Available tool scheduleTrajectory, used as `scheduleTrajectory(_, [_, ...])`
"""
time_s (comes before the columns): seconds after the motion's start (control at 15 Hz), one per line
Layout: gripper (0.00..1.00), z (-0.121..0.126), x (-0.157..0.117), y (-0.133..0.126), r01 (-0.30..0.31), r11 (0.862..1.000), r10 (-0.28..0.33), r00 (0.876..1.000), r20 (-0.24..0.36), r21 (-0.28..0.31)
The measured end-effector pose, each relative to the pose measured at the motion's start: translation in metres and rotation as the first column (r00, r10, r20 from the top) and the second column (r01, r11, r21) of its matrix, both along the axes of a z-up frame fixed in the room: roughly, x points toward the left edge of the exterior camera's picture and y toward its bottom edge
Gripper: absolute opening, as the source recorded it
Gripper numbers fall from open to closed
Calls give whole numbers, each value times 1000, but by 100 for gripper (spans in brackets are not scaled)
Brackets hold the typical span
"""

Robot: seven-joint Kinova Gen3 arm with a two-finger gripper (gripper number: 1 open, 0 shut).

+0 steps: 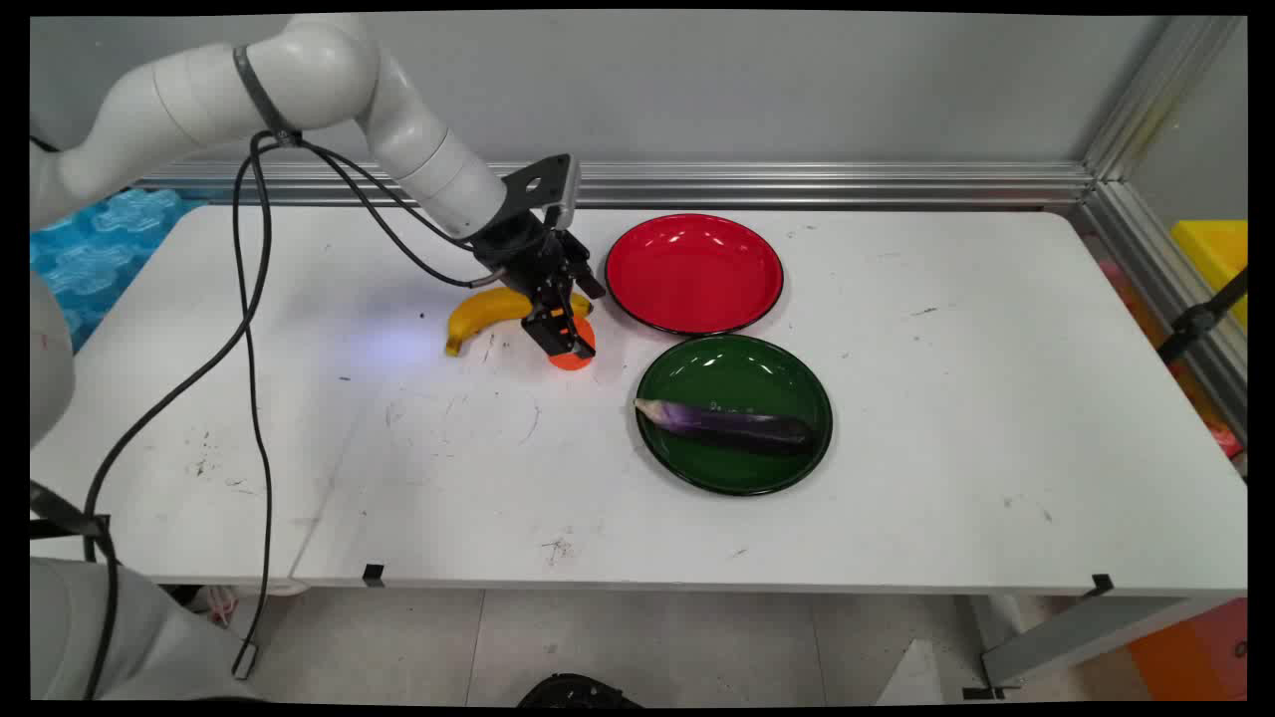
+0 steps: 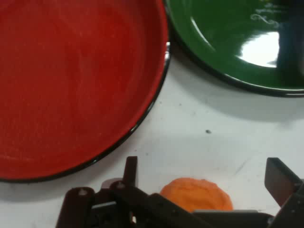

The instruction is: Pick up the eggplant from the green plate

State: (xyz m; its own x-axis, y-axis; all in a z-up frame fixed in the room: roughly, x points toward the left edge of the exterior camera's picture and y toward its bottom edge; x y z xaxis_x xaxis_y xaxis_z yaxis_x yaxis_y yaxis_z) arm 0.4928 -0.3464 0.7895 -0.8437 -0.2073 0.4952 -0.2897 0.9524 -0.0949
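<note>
My gripper (image 1: 561,342) is low over the table between a banana and two plates. It stands open, its fingers either side of a small round orange fruit (image 1: 575,357). In the hand view the orange fruit (image 2: 197,194) lies between the left finger (image 2: 130,172) and the right finger (image 2: 280,178), with a gap on each side of it, and the gripper (image 2: 204,166) does not touch it. The yellow banana (image 1: 483,311) lies just left of the gripper, partly hidden by it.
An empty red plate (image 1: 694,271) sits right of the gripper, close to it in the hand view (image 2: 71,85). A green plate (image 1: 737,373) in front of it holds a purple eggplant (image 1: 732,426). The green plate's rim (image 2: 213,61) shows in the hand view.
</note>
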Motion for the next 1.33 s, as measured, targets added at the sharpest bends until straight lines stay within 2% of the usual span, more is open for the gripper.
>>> scheduleTrajectory(0.27, [100,21,-21,12,43,999,-42,998,47,-25])
scheduleTrajectory(0.53, [100,36,-51,25,62,997,-60,996,59,-44])
scheduleTrajectory(0.93, [100,44,-113,40,44,999,-44,999,-4,-25])
scheduleTrajectory(1.33, [100,26,-160,47,30,999,-31,998,-46,-30])
